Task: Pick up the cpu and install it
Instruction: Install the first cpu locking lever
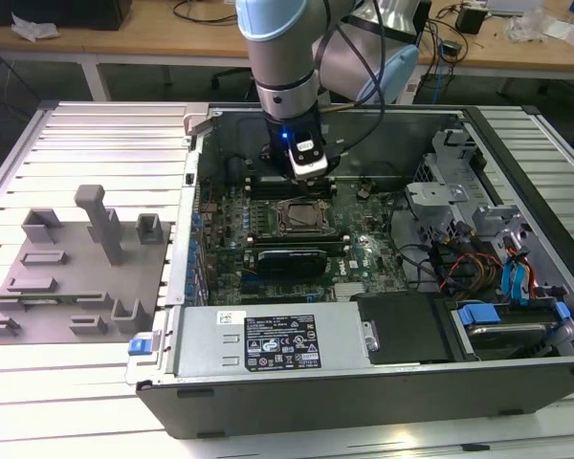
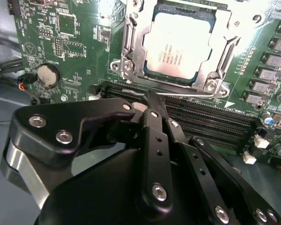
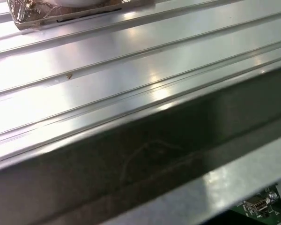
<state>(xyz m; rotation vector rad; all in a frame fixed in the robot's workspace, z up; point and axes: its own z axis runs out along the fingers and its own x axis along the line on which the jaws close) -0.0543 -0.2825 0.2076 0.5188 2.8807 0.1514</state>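
Already the cpu [image 2: 180, 47] sits in the socket [image 2: 131, 51]
Its gripper [image 2: 150, 101] hovers just beside that socket, empty, fingers [image 2: 155, 126] pressed together

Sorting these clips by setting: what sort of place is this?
Probably a robotics lab or workshop bench for computer assembly: an open desktop computer case on a ribbed metal table, a grey fixture tray, and cluttered wooden desks behind.

- The silver-lidded cpu [image 2: 182, 44] is ringed by the raised metal frame of the socket [image 2: 131, 47].
- Open board is left between the black pincer [image 2: 152, 101] and the frame, crossed by dark memory slots [image 2: 210, 117].
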